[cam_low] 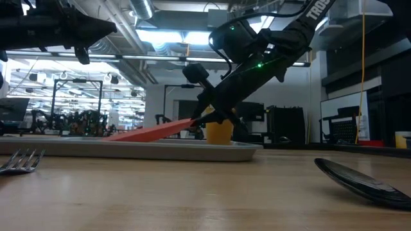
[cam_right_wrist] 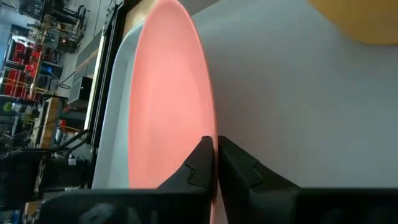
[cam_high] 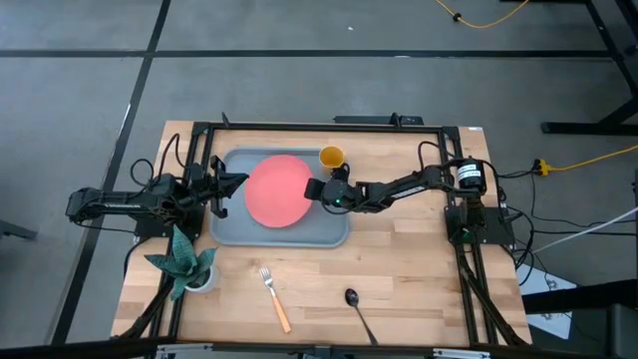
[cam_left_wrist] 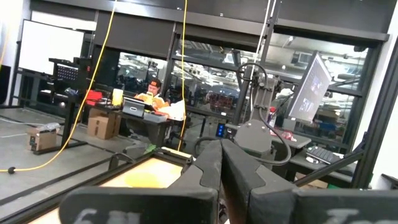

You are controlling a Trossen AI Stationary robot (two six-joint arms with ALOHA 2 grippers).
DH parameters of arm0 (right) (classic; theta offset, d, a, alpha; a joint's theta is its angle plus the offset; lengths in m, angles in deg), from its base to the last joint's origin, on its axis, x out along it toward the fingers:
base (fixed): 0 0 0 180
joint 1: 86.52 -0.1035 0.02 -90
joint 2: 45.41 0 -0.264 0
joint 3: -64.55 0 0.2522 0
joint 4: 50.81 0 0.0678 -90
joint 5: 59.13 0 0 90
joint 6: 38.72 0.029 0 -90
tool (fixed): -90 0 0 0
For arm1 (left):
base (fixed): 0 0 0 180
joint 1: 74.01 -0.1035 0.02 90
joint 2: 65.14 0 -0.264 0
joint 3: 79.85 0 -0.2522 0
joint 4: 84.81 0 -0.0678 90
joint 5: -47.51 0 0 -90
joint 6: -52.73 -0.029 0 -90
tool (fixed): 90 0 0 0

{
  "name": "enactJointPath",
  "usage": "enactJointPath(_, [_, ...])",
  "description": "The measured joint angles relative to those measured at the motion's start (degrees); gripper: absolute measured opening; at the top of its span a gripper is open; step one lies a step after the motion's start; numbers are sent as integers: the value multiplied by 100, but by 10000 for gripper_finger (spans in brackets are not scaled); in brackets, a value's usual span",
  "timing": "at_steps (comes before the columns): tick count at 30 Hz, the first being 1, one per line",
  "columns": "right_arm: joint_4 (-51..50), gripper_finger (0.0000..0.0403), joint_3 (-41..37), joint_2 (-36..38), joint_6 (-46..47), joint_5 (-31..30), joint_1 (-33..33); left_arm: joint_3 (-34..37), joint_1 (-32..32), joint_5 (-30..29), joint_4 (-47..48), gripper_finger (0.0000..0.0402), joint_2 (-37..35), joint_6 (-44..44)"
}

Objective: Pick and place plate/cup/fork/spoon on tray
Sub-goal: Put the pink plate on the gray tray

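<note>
The coral plate (cam_high: 274,189) lies over the grey-blue tray (cam_high: 231,227), tilted, with its left edge down on the tray (cam_low: 119,136). My right gripper (cam_high: 313,190) is shut on the plate at its right side. The yellow cup (cam_high: 331,157) stands in the tray's far right corner. The orange-handled fork (cam_high: 272,296) and the dark spoon (cam_high: 358,311) lie on the wood near the front edge. My left gripper (cam_high: 235,182) is shut and empty, held high over the tray's left end (cam_low: 80,29). My right gripper pinches the plate's right rim (cam_right_wrist: 208,124) between its two fingers, one on the upper face and one below. The fingers come from the table's right, slanting down. The plate's right edge (cam_low: 191,124) is lifted and its left edge rests on the tray.
A small plant in a white pot (cam_high: 187,267) stands at the table's front left. A black frame (cam_high: 299,127) runs along the table's far edge and sides. Bare wood lies between the tray and the cutlery.
</note>
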Motion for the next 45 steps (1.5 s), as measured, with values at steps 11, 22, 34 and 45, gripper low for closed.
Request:
enactJointPath(11, [139, 22, 0, 0, -285, 250, -58, 0, 2, -2, 0, 0, 0, 0])
enactJointPath(22, [196, 45, 0, 2, -283, 252, -69, 0, 0, -2, 0, 0, 0, 0])
enactJointPath(34, [237, 45, 0, 2, -401, 377, -92, 0, 0, -2, 0, 0, 0, -1])
enactJointPath(45, [109, 157, 0, 4, -321, 397, -92, 0, 1, -2, 0, 0, -1, -1])
